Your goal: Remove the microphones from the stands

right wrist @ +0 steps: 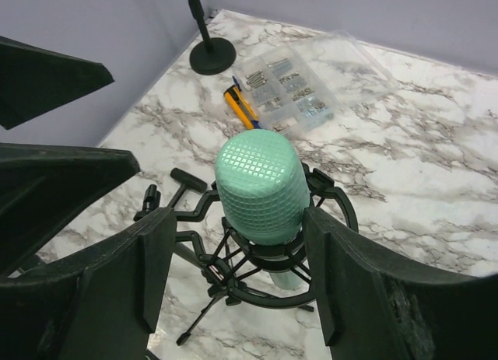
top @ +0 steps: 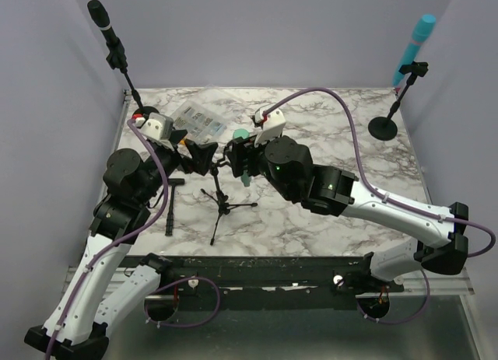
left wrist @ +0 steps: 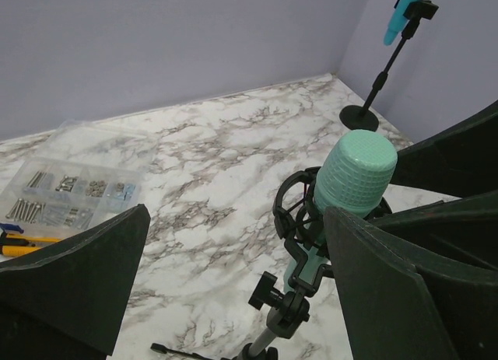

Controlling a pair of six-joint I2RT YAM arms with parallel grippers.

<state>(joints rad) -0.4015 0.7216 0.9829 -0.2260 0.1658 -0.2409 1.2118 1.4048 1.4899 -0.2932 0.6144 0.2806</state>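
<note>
A mint-green microphone (right wrist: 261, 185) sits upright in a black shock mount (right wrist: 233, 270) on a small tripod stand (top: 222, 208) at mid-table. My right gripper (right wrist: 237, 282) is open, with its two fingers on either side of the microphone head; the right finger is at the head's edge and the left stands a gap away. My left gripper (left wrist: 233, 290) is open wide beside the mount. Its right finger (left wrist: 389, 282) is nearer the microphone (left wrist: 356, 173), and the stand's clamp joint (left wrist: 284, 305) is between its fingers. In the top view only the right gripper is at the microphone (top: 241, 134); the left stands a gap away.
A clear organiser box of screws (top: 198, 119) and a yellow utility knife (right wrist: 243, 107) lie at the back left. A black microphone on a stand (top: 109, 33) is at the back left corner and a blue one (top: 412, 41) at the back right. A black T-handle tool (top: 171, 200) lies left of the tripod.
</note>
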